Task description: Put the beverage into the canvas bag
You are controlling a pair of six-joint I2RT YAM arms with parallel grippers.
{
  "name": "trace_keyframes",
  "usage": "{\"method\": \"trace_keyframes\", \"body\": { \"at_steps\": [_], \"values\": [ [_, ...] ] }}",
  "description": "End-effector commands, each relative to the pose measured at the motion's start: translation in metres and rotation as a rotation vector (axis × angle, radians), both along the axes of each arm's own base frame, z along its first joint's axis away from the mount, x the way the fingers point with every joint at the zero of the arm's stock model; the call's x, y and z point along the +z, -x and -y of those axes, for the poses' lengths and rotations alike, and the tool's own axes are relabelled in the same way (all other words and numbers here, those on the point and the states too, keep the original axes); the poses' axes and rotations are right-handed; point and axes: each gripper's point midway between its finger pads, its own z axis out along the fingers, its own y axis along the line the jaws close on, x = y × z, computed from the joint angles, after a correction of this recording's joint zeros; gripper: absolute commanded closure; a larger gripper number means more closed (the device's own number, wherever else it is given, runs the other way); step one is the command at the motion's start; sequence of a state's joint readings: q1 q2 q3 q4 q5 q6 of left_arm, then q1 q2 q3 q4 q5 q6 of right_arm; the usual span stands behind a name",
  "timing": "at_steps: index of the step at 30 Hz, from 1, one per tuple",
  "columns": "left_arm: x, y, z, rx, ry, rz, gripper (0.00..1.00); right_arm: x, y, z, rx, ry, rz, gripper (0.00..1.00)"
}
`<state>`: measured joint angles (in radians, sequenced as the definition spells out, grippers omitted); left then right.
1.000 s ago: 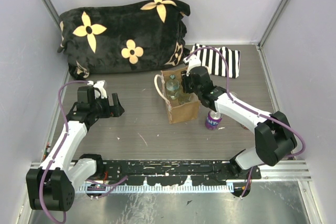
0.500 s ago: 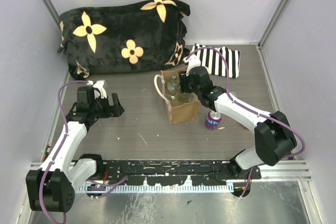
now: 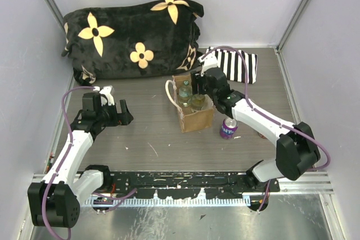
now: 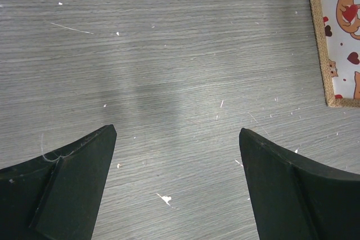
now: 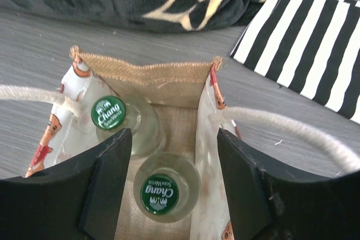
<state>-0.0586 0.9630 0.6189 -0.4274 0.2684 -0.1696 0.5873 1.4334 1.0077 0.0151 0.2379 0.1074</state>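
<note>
Glass is deciding how this job handles. The beverage [image 5: 159,193], a clear bottle with a green cap, is standing upright inside the canvas bag [image 3: 197,121], at its near side. A second capped bottle [image 5: 108,112] is standing just behind it and to the left, in the same bag. The right end effector [image 5: 172,131] is hovering over the bag's mouth with its jaws spread wide, one on each side of the nearer bottle. Whether either is brushing the glass I cannot tell, but nothing is being gripped. The left end effector [image 4: 175,129] is hanging well to the left of the bag, jaws also wide, with only bare surface [image 4: 169,37] beneath it. A purple can [image 3: 228,128] is standing just right of the bag, outside it.

By my reading the bottle is acting as a rigid, fairly heavy, smooth and breakable load, likely slipping under a weak pinch and clinking against its neighbour if jostled. The neck just under the cap, or the shoulder, is looking like the best hold. The bag is soft burlap, so its walls are giving little support, and its cream handles [image 5: 292,130] are lying close enough to snag a finger lifting out. The can is looking light and thin-walled, so a mid-body hold is suiting it.
</note>
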Motion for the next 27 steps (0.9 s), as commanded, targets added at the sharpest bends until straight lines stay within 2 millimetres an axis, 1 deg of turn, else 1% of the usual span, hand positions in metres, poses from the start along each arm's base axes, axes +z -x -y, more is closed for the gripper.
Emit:
{"method": "trace_keyframes", "body": {
  "at_steps": [1,5,7,8,9,11,13,15,16,19,20,22,24,27],
  "values": [
    [0.008,-0.004,0.002,-0.002,0.018,0.034,0.02,0.089,-0.011,-0.003,-0.031,-0.128,0.202,0.31],
    [0.008,-0.004,0.003,-0.005,0.022,0.033,0.02,0.129,-0.022,-0.004,-0.052,-0.154,0.272,0.26],
    [0.008,-0.004,0.003,-0.004,0.023,0.032,0.02,0.149,-0.032,0.001,-0.085,-0.153,0.298,0.24],
    [0.008,-0.003,0.003,-0.004,0.022,0.033,0.02,0.163,-0.04,0.005,-0.108,-0.166,0.312,0.22],
    [0.008,-0.003,0.003,-0.006,0.023,0.035,0.02,0.171,-0.046,0.011,-0.13,-0.179,0.313,0.21],
    [0.008,-0.003,0.002,-0.003,0.022,0.036,0.02,0.181,-0.062,0.032,-0.184,-0.201,0.306,0.21],
    [0.009,-0.002,0.002,-0.002,0.021,0.038,0.02,0.185,-0.074,0.055,-0.24,-0.223,0.286,0.2],
    [0.009,-0.002,0.002,-0.002,0.02,0.041,0.02,0.176,-0.081,0.081,-0.303,-0.209,0.235,0.21],
    [0.009,-0.002,0.002,-0.001,0.021,0.041,0.02,0.168,-0.084,0.094,-0.339,-0.194,0.199,0.21],
    [0.01,-0.002,0.002,-0.002,0.02,0.044,0.02,0.13,-0.085,0.135,-0.44,-0.144,0.038,0.2],
    [0.01,-0.002,0.002,-0.003,0.021,0.044,0.02,0.115,-0.082,0.15,-0.469,-0.129,-0.02,0.21],
    [0.009,-0.002,0.003,-0.005,0.023,0.042,0.02,0.087,-0.072,0.171,-0.506,-0.104,-0.12,0.2],
    [0.009,-0.002,0.003,-0.006,0.024,0.042,0.02,0.063,-0.057,0.185,-0.529,-0.07,-0.204,0.2],
    [0.009,-0.003,0.003,-0.006,0.026,0.039,0.02,0.031,-0.036,0.2,-0.554,-0.028,-0.313,0.2]
  ]
}}
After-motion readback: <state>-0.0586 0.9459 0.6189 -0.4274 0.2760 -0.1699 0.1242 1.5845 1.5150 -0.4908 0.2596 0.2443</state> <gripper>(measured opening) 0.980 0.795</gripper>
